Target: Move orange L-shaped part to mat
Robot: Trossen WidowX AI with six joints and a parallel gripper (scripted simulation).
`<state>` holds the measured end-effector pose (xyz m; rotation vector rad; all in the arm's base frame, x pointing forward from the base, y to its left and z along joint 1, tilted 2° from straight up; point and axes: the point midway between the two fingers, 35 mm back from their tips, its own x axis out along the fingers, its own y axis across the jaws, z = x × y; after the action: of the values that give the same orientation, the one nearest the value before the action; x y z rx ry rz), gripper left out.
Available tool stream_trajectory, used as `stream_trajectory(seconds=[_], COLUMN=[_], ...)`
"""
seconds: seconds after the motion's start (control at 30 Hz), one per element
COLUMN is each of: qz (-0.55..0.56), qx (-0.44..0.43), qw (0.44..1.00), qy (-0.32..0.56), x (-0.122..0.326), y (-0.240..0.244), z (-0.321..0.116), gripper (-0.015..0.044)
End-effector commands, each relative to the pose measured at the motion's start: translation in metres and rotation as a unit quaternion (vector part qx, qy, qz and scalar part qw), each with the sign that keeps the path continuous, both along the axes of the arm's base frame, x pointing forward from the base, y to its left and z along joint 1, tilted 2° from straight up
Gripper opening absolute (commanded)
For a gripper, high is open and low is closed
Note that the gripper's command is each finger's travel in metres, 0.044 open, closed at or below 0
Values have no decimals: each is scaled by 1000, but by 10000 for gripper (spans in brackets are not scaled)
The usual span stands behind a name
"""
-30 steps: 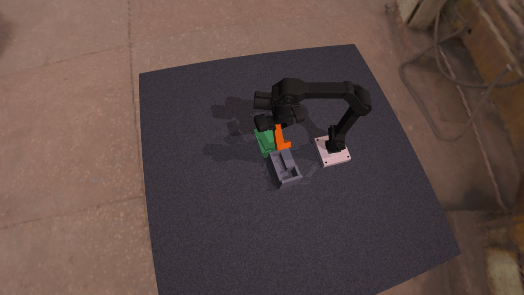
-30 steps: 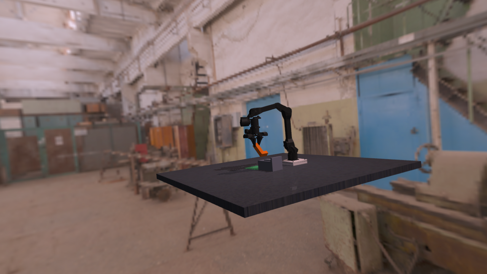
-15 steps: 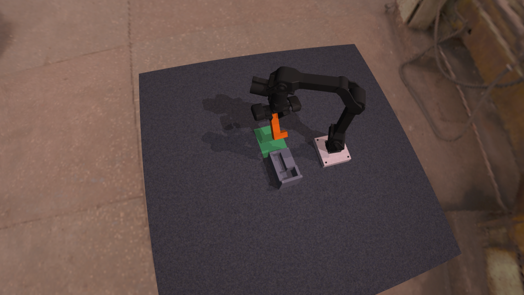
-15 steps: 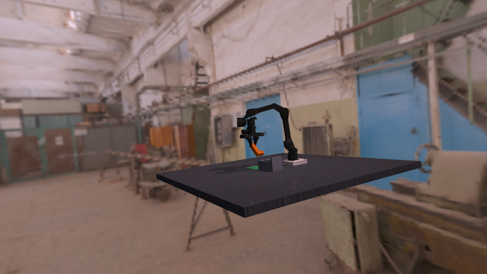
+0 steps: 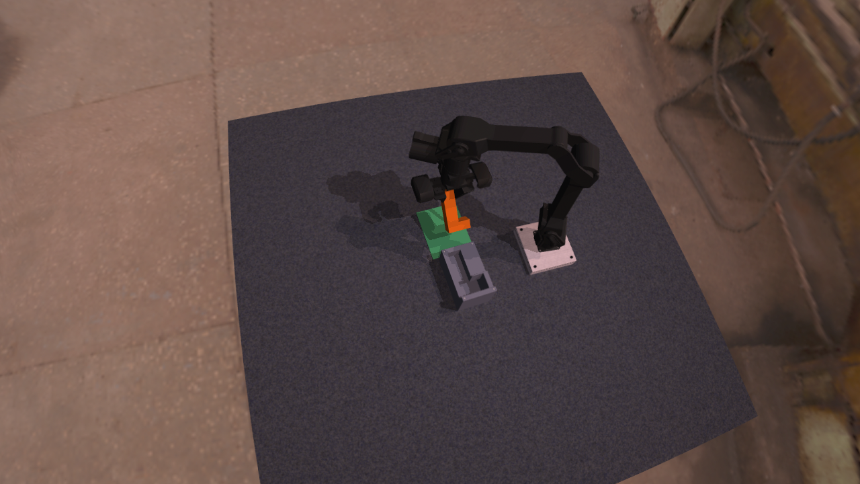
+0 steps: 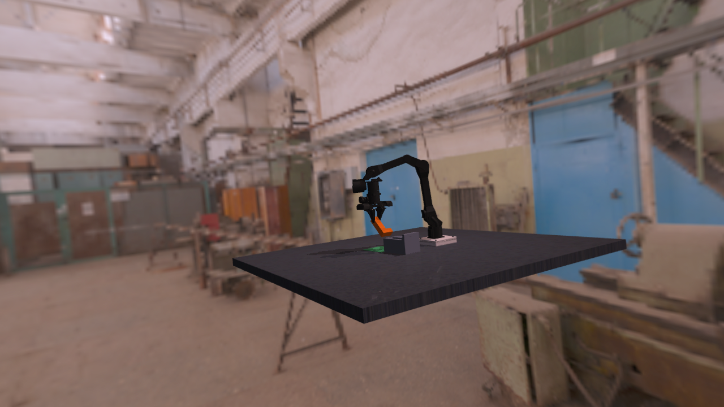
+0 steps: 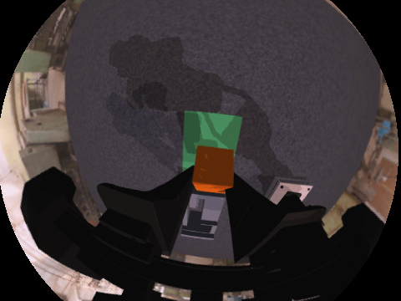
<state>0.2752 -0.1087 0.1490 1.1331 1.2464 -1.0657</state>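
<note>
Fingers (image 5: 449, 191) (image 6: 375, 218) have the L-shaped part (image 5: 451, 213) (image 6: 383, 228) (image 7: 214, 167) pinched by its straight end, tilted above the green mat (image 5: 447, 239) (image 6: 375, 249) (image 7: 217, 128). If we let go at that slant, it'll probably drop L-end first and topple, maybe against the grey tray (image 5: 478, 290) (image 6: 400, 245) (image 7: 197, 237).

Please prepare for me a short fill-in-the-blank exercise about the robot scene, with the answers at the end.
1. The gripper is shut on the ____ L-shaped part.
2. The mat is coloured ____.
3. The pocket of the tray now holds ____.
4. The L-shaped end of the part is its ____ end, as the part hangs tilted.

Missing words: orange; green; nothing; lower.
</note>
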Motion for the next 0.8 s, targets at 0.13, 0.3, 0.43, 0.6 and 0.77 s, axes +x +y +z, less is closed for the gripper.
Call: stream_trajectory(seconds=[0.13,0.3,0.43,0.6,0.77], qz=[2,2,2,2,2], qx=[0,0,0,0,0], qw=[1000,1000,1000,1000,1000], qy=[0,0,0,0,0], x=[1,1,2,2,2], y=[0,0,0,1,1], z=[-13,-21,-27,-35,-43], gripper=[0,0,0,0,0])
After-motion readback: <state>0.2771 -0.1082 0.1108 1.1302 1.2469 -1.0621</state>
